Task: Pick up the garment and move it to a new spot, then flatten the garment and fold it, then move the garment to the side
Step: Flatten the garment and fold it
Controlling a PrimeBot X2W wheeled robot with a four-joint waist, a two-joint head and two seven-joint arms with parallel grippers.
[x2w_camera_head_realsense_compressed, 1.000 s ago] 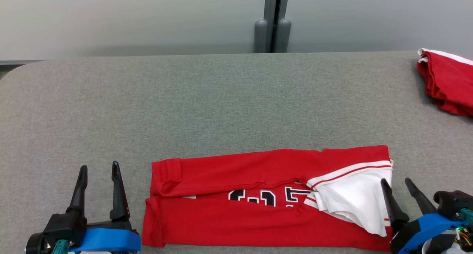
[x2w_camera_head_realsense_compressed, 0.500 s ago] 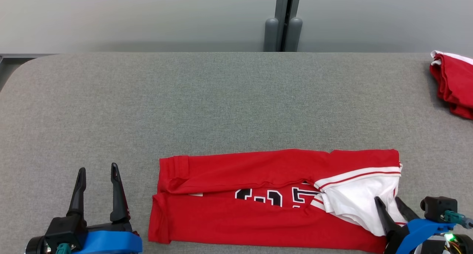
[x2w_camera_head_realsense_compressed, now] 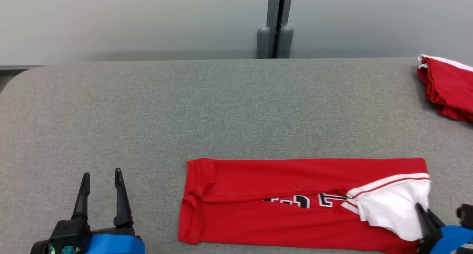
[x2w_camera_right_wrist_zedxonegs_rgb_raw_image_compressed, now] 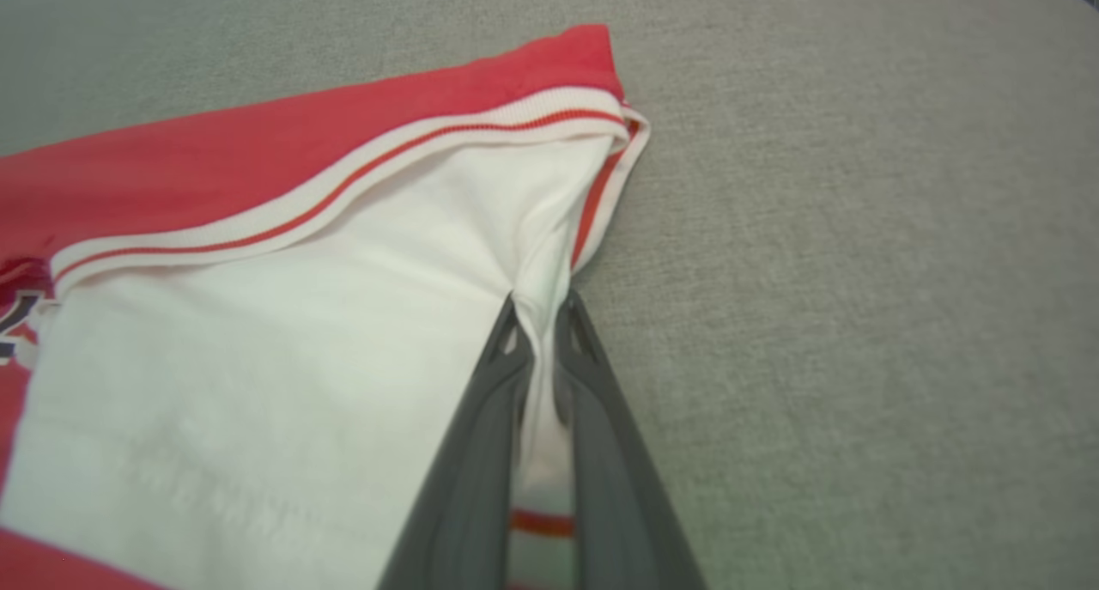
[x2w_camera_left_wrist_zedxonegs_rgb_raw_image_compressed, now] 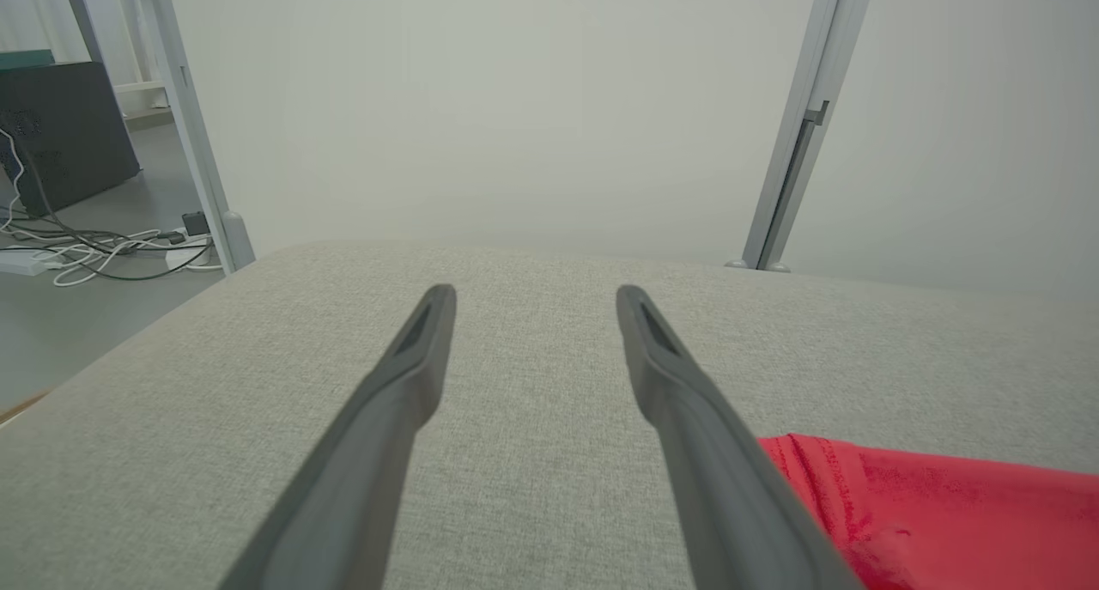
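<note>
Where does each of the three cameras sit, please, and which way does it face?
Head view: on the head, looking forward and down at the grey table and folded red garment; left gripper lower left, right gripper lower right.
Left wrist view: on the left wrist, looking along its open fingers across the table toward a pale wall.
Right wrist view: on the right wrist, looking along its fingers, shut on the garment's white part.
Shared: all three show the garment.

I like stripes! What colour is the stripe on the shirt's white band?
Red, on the white band; clearest in the right wrist view.
</note>
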